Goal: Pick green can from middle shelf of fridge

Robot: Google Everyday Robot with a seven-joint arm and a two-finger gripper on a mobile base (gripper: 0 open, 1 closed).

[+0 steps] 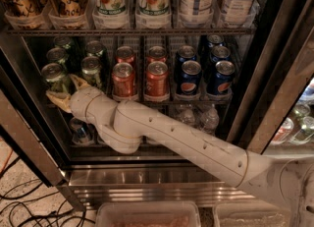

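With fingers spread apart, the gripper [62,87] sits at seven o'clock of the front-left green can [54,73] on the fridge's [147,177] middle shelf [196,102], so a skewed closing may knock it into the neighbouring can [91,70] at three o'clock.

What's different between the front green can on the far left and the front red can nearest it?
The green can has a shiny green side; the red can is red-orange. The green can stands in the far-left lane, the red can two lanes to its right. The open pincer sits right at the green can's base, away from the red can. Both stand upright on the middle shelf, alike in size, with silver tops.
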